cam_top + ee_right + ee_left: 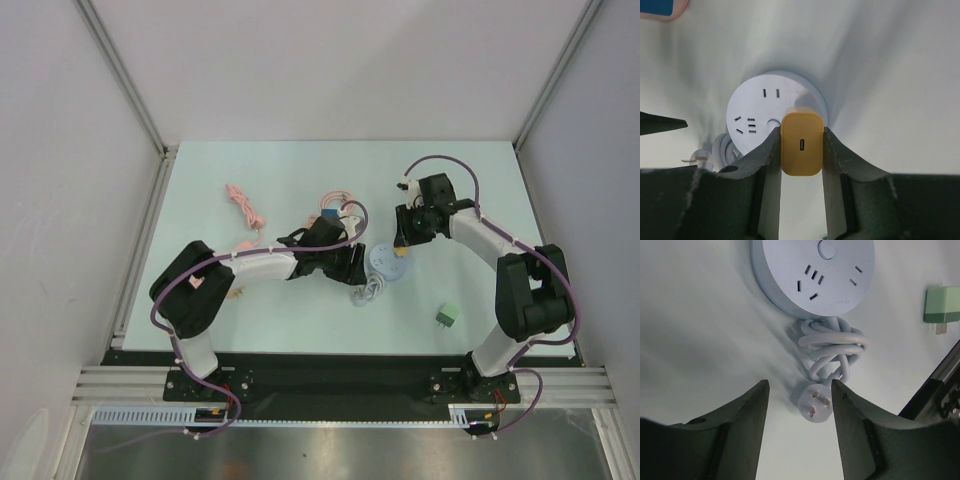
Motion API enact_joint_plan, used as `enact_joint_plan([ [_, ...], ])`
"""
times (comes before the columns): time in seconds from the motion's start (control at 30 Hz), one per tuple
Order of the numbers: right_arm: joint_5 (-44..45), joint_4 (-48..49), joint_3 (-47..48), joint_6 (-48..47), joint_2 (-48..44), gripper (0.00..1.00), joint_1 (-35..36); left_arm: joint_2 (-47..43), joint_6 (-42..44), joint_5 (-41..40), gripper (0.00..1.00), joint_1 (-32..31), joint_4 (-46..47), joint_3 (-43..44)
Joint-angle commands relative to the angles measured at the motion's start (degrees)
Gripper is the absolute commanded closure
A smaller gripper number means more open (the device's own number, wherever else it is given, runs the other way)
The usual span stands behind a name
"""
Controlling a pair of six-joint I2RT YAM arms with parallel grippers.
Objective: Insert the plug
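My right gripper [801, 130] is shut on a yellow plug [801, 145], its flat end with a small port facing the camera and its prongs hidden. The plug hangs over the far right part of the round pale-blue socket hub [760, 110]; I cannot tell whether they touch. From above, the right gripper [402, 245] and plug [401, 252] sit at the hub's [385, 266] top right. My left gripper [800, 385] stands open and holds nothing; the hub's white three-pin cord plug [815, 404] lies on the table between its fingertips, below the coiled cord [832, 345] and the hub [815, 275].
A green charger [447, 316] lies at the front right of the table. A pink cable [245, 207] lies at the back left. A blue and pink adapter [330, 213] sits just behind the left wrist. White walls close in the table.
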Motion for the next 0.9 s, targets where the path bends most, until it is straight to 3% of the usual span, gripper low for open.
enact_joint_plan([
  [0.0, -0.5, 0.7, -0.2, -0.6, 0.6, 1.00, 0.4, -0.5, -0.3, -0.4, 0.42, 0.5, 1.6, 0.0],
  [0.63, 3.3, 0.6, -1.6, -1.4, 1.5, 1.00, 2.9, -1.3, -1.6, -0.3, 0.42, 0.7, 1.8, -0.4],
  [0.87, 8.9, 1.1, -5.5, 3.4, 2.2, 1.00, 6.0, -15.2, -2.8, -3.6, 0.41, 1.5, -2.1, -1.7],
])
